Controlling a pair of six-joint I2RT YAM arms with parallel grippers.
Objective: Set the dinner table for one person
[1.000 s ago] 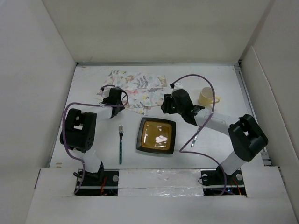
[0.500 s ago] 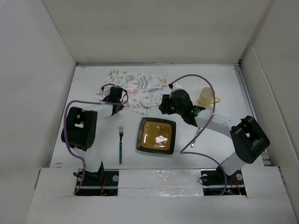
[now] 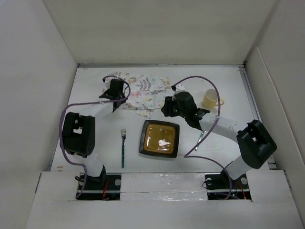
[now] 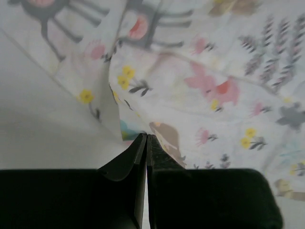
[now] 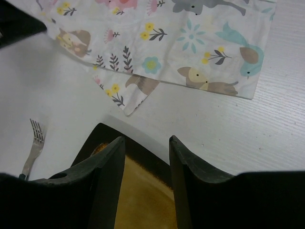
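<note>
Left gripper (image 4: 146, 138) jaws closed, pinching the near-left edge of the white cloth placemat printed with animals and leaves (image 3: 145, 93), which lies far-centre on the plain white matte dinner table (image 3: 224, 152) that spans the scene under everything. Right gripper (image 5: 147, 143) jaws open, holding nothing, over the far edge of the square dark-rimmed amber plate (image 3: 160, 139). Teal-handled metal fork (image 3: 123, 145) just left of the plate, pale yellow mug (image 3: 211, 99) far right.
</note>
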